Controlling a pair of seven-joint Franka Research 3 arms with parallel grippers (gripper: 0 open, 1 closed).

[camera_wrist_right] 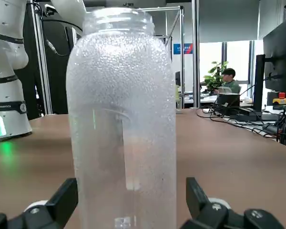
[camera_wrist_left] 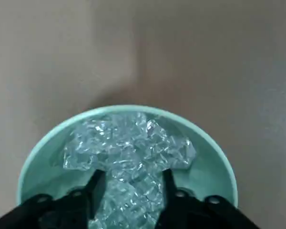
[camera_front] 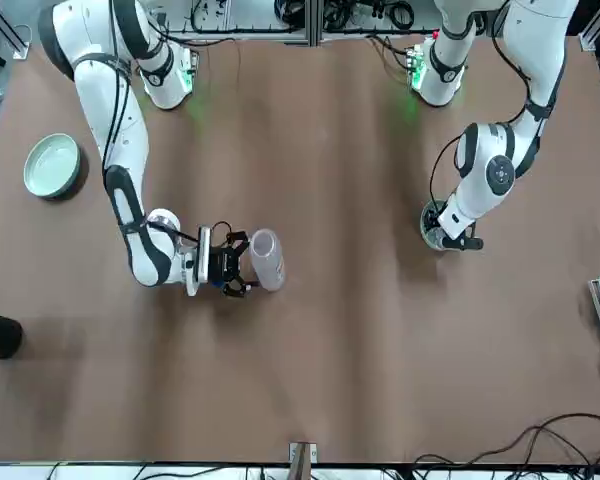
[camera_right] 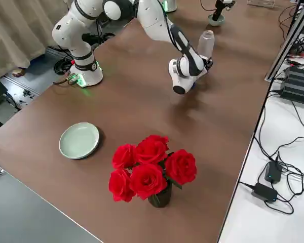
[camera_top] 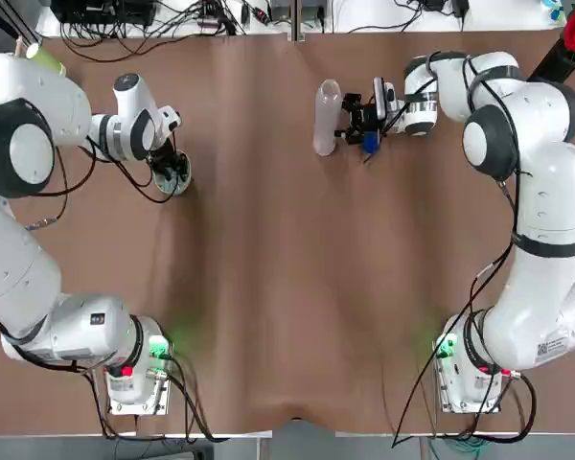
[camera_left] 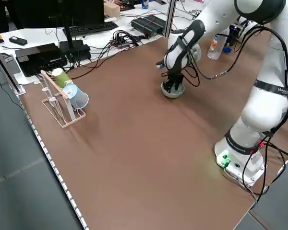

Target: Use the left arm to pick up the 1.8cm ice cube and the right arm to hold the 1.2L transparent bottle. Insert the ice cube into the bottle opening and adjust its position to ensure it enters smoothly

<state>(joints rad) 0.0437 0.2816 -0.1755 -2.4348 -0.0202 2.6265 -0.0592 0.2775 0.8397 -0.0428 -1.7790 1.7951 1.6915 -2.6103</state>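
Brown table (camera_top: 268, 287), black cables (camera_top: 211, 29) beyond its far edge, rose bunch (camera_right: 152, 169) off toward the right side. Left gripper (camera_wrist_left: 134, 175) is down at the bowl (camera_wrist_left: 128, 109), toward the table's far left corner. Its fingers are part open, a clear gap between the tips, heaped ice (camera_wrist_left: 133, 155) below. Can't tell if any cube is pinched; I see no clean single pick. Main risk there, I'd say: closing on the pile. Cubes look wet and alike, so could get two, or one by a corner that squirts out on lift. Tips low in the bowl might also catch the rim and drag it. Right gripper (camera_wrist_right: 132, 185) is at the bottle (camera_wrist_right: 124, 114), nearer the table's far edge than the robot's. Fingers wide, one each side, daylight on one flank, so I don't read it as gripped. Bottle's upright, uncapped. If it isn't clamped before the cube arrives, a nudge at the mouth (camera_wrist_right: 119, 16) could tip or turn it. Clamp too hard and the thin wall may buckle, shifting the neck. Mouth looks narrower than the body, so a cube carried crooked or off centre probably hits the lip and bounces onto the table.
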